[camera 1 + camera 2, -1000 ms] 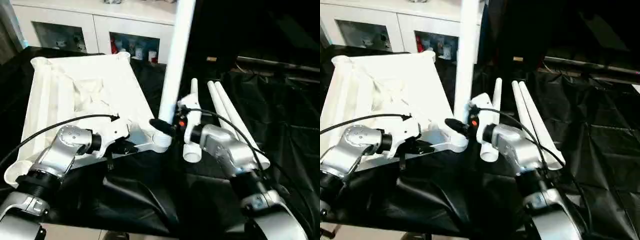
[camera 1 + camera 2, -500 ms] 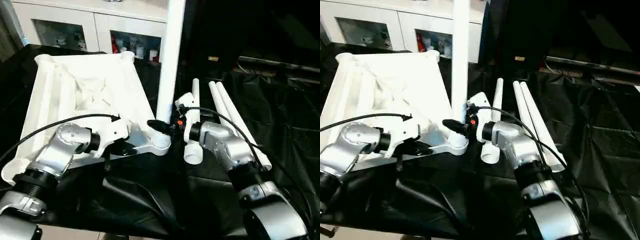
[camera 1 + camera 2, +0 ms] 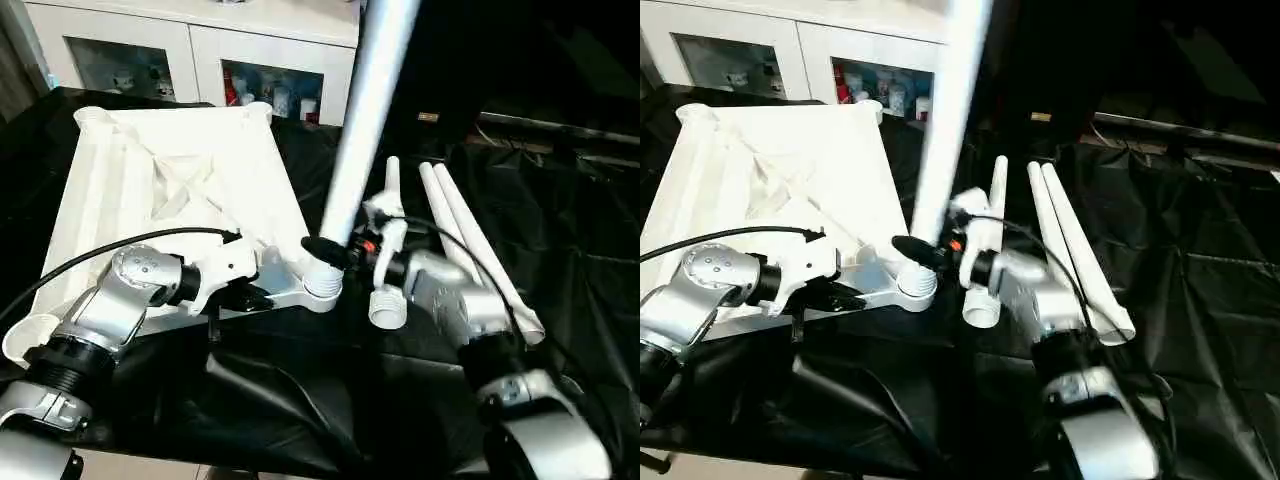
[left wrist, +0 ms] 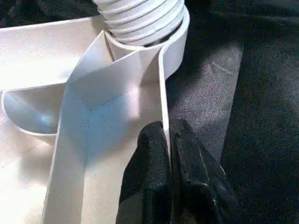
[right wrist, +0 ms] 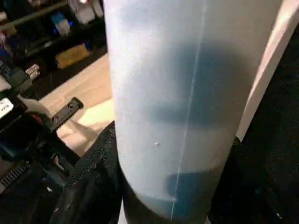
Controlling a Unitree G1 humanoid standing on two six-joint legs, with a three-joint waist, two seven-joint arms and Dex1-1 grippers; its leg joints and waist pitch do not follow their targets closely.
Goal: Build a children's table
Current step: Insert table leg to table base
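At centre frame, right gripper (image 3: 330, 250) is closed around the lower end of a white leg (image 3: 362, 125), black fingers (image 5: 96, 179) wrapping either side of the tube in the right wrist view. Leg rises tilted toward the upper right and runs out the top of the frame; its ribbed foot sits in the near corner socket (image 3: 322, 290) of the tabletop (image 3: 170, 190). Left gripper (image 3: 255, 297), lower left of centre, is pinched shut on the tabletop's thin edge wall just beside that socket; left wrist view shows one finger (image 4: 147, 179) on each side of the wall, ribbed leg end seated in the socket above. Tabletop lies underside up on the black cloth (image 3: 560, 220), filling the left half of the frame, diagonal ribs showing, more round sockets at the far corners. Three loose legs (image 3: 465, 235) lie side by side on the cloth right of centre, one close to the right forearm. White cabinet (image 3: 200, 50) with glass doors across the top left.
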